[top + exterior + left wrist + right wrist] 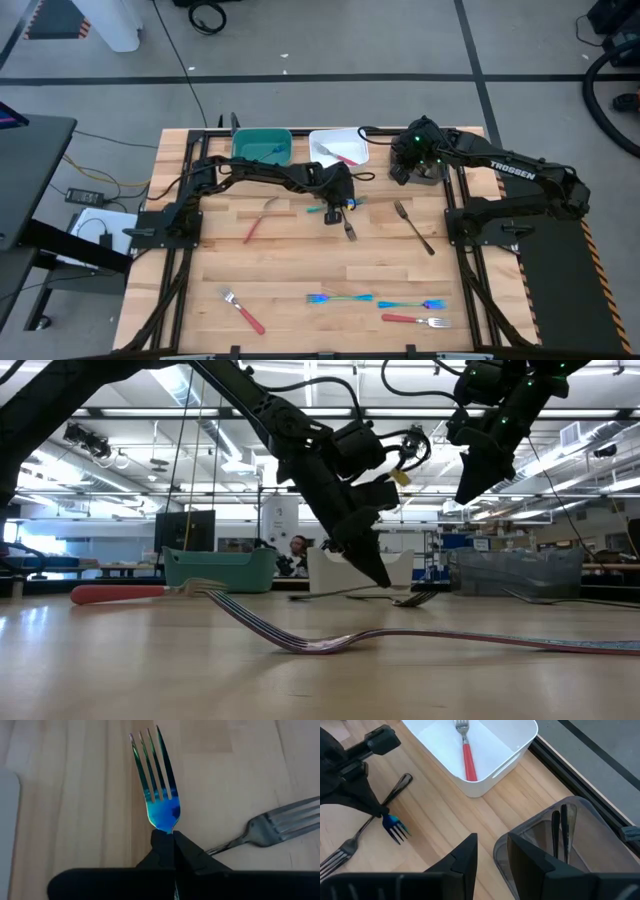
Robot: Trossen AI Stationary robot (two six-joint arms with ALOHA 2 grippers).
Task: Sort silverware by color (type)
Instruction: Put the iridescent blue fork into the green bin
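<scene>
My left gripper (337,208) is at the table's middle, shut on an iridescent blue-teal fork (160,785). My right gripper (491,855) is open and touches nothing; it hovers at the far right, over the rim of the grey-brown bin (580,865), which holds two dark forks (560,832). The white bin (520,745) holds a red-handled fork (468,762). Flat on the table lie two dark forks (413,225) (348,229), two blue-teal forks (340,298) (412,303) and three red-handled forks (258,220) (243,311) (416,320). My left gripper pinches the blue-teal fork between its two fingers at the neck (165,826), just behind the tines. The head sticks out past the fingertips (159,837), and the gripper hides part of the handle. The fingers slant down from above. Whether the fork is clear of the table, I cannot tell.
The teal bin (262,145) stands at the far edge, left of the white bin. One dark fork (280,822) lies right beside the held fork. A red-handled fork lies at the table's near left (290,265). Cables run along the left arm.
</scene>
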